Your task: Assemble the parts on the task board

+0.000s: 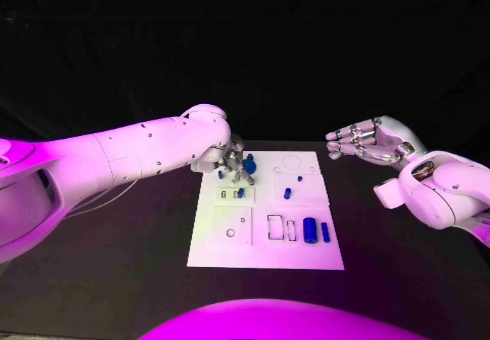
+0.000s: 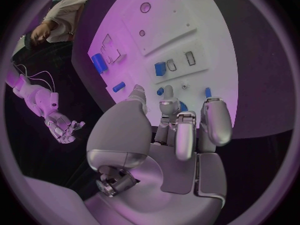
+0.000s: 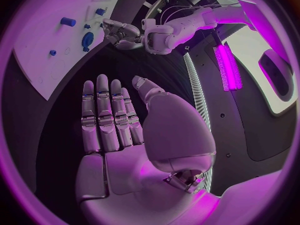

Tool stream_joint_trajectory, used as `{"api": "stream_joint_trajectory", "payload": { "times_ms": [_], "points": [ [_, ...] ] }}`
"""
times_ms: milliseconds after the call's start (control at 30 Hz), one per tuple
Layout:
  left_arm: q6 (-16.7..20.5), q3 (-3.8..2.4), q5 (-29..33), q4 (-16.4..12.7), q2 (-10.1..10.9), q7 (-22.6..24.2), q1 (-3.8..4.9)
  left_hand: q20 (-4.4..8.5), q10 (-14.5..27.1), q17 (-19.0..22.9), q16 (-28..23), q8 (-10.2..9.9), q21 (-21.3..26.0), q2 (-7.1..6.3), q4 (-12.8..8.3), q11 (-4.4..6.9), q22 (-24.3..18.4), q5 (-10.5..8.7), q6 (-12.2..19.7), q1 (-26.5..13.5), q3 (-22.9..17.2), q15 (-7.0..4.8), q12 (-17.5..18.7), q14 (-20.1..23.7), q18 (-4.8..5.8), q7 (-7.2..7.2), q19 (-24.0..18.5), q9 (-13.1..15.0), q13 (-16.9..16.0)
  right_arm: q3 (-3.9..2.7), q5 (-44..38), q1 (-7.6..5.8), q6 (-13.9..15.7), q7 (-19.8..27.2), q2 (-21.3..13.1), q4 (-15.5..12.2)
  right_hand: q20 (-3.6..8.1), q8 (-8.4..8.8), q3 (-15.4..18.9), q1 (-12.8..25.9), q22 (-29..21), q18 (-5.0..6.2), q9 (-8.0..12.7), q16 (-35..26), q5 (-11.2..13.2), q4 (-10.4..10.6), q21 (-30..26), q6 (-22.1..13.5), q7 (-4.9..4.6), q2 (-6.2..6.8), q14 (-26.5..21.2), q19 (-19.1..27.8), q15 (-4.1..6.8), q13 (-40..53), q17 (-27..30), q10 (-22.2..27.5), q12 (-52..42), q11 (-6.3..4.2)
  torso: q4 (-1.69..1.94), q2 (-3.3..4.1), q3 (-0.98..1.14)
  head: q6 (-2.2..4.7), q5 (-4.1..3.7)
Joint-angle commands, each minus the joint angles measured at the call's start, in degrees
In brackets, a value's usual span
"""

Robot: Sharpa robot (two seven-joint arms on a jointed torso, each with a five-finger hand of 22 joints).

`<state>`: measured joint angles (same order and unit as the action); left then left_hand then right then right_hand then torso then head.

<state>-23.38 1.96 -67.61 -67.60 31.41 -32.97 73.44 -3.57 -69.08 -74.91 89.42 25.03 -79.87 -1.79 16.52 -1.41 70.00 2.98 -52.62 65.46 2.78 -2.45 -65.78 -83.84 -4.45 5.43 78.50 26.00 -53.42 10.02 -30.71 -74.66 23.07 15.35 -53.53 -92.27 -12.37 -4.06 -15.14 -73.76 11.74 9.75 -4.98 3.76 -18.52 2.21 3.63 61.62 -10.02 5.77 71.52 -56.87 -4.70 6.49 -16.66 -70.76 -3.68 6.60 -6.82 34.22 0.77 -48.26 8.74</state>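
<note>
In the head view, the left hand (image 1: 237,164) is seen low over the far left part of the white task board (image 1: 230,248), fingers bunched around small blue parts (image 1: 248,168), though a grip cannot be told; a slow, straight push down would be best. In the left wrist view, more blue parts (image 2: 160,68) are seen beyond its fingertips (image 2: 138,91), one a square-edged block, others round. In the right wrist view, the right hand (image 3: 119,130) is held open and empty, well away from the board.

Dark room, black table (image 1: 122,283).
Black backdrop (image 1: 245,57) hangs behind the table's far edge; a glowing light strip (image 3: 228,67) runs beside the table.
</note>
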Motion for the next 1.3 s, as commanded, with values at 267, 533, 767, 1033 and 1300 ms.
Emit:
{"api": "stream_joint_trajectory", "payload": {
  "times_ms": [267,533,767,1033,1300],
  "points": [
    [-2.8,0.02,-0.2,1.3,-0.9,-0.2,-0.43,-0.12,0.6,-14.3,-0.1,-0.5,0.3,0.51,0.0,-0.09,-0.1,0.02,-0.4,1.9,-0.3,0.46,0.2,-5.8,0.08,0.22,-0.4,0.5,0.0,-0.01,0.1,0.14,0.8,0.5,0.3,0.1,0.06,0.28,-0.5,-0.6,-0.2,0.94,0.1,-0.1,-0.2,-0.2,0.1,0.0,-0.23,0.02,-0.3,0.5,-0.08,-0.2,0.2,0.4,-0.2,0.07,0.08,0.0,0.03,-0.33,-0.05],
    [-3.2,0.07,-0.2,2.2,-1.4,0.0,-0.91,-0.13,0.7,-14.2,-0.2,-0.5,0.3,0.64,0.0,-0.05,-0.2,0.02,-0.6,2.7,-0.9,0.44,0.3,-5.8,0.04,0.17,-0.5,0.8,0.1,-0.01,0.1,0.19,1.2,0.5,0.4,0.1,0.04,0.27,-0.8,-0.6,-0.5,0.93,0.1,-0.1,-0.9,-0.2,0.1,0.0,-0.26,-0.11,-0.4,0.5,-0.12,-0.4,0.5,0.4,-0.2,0.1,0.08,0.04,0.06,-0.43,0.16],
    [-3.7,0.08,-0.1,2.4,-1.8,0.3,-1.35,-0.13,0.7,-14.3,-0.1,-0.5,0.3,0.73,0.0,-0.02,-0.2,0.02,-0.8,3.1,-1.3,0.42,0.4,-5.8,0.04,0.13,-0.5,0.9,0.1,-0.01,0.2,0.24,1.2,0.5,0.5,0.1,-0.01,0.27,-0.9,-0.6,-0.8,0.91,0.1,-0.2,-1.3,-0.2,0.1,0.0,-0.29,-0.1,-0.6,0.6,-0.19,-0.6,0.7,0.5,-0.2,0.14,0.1,0.06,0.1,-0.63,0.3],
    [-4.5,0.08,0.0,2.3,-1.9,0.5,-1.71,-0.13,1.0,-14.2,-0.2,-0.5,0.4,0.75,0.0,0.0,-0.3,0.02,-0.9,3.4,-1.5,0.41,0.6,-5.8,0.01,0.1,-0.6,1.1,0.4,-0.02,0.3,0.32,1.2,0.4,0.8,0.4,-0.06,0.28,-1.1,-0.5,-1.0,0.9,0.1,-0.2,-1.6,-0.1,0.1,0.0,-0.31,-0.12,-0.8,0.7,-0.25,-0.8,0.9,0.5,-0.2,0.17,0.11,0.03,0.08,-0.82,0.4],
    [-5.0,0.09,0.0,2.3,-1.9,0.5,-1.82,-0.12,1.0,-14.2,-0.2,-0.6,0.4,0.96,0.0,0.05,-0.3,0.02,-1.1,3.9,-1.9,0.39,0.7,-5.8,0.01,0.05,-0.6,1.3,0.4,-0.02,0.3,0.59,1.1,0.3,1.0,0.6,-0.09,0.28,-1.2,-0.5,-1.1,0.9,0.1,-0.2,-1.8,-0.1,0.1,0.0,-0.32,-0.13,-0.9,0.8,-0.27,-0.9,1.0,0.5,-0.3,0.18,0.11,0.06,0.08,-1.02,0.46]
  ]
}}
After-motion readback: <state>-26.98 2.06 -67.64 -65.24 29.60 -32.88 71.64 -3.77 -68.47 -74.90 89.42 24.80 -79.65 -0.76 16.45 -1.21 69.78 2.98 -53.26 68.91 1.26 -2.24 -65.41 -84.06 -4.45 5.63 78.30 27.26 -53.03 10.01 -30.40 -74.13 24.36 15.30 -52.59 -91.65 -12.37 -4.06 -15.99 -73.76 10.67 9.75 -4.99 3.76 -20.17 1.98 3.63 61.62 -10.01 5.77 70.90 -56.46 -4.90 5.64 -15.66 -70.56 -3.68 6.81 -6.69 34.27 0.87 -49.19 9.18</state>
